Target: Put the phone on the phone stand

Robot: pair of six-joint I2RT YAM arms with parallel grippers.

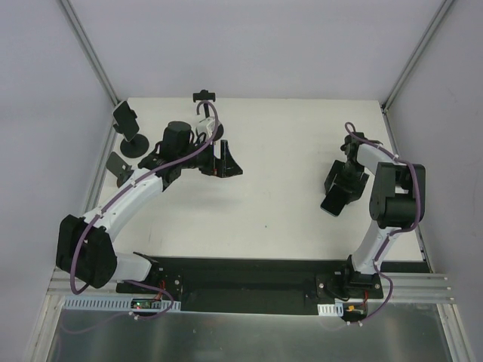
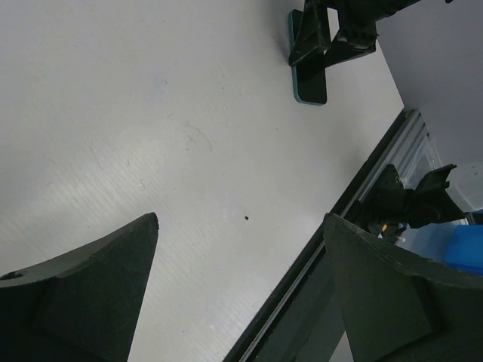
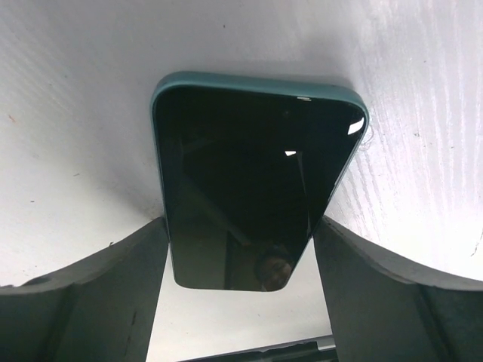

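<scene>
White flat surface (image 1: 287,151), enclosed by pale grey walls (image 1: 249,45), with a silver metal rail (image 1: 249,290) along the near edge.

Item 1: flat rectangular phone (image 3: 256,166), black glass screen, dark teal case. It sits close to the right edge of the surface, about midway between the near and far edges. It is caught between the two black fingers (image 3: 83,302) of the right hand (image 3: 241,226), which press on its long sides; the screen faces the wrist camera. Whether its lower end touches the surface cannot be told.

Item 2: black phone stand (image 1: 130,132), with a round base and a tilted plate on a short post. It is upright by the far-left corner and carries nothing.

Item 3: smaller black angled piece (image 1: 119,167), at the left edge, just nearer than the stand. Its kind cannot be told.

Item 4: left hand (image 1: 219,162), over the far half of the surface, left of centre and well apart from the phone. Its fingers (image 2: 90,294) are spread wide, with only bare surface between them.

Item 5: right hand, closed upon the phone as in item 1.
</scene>
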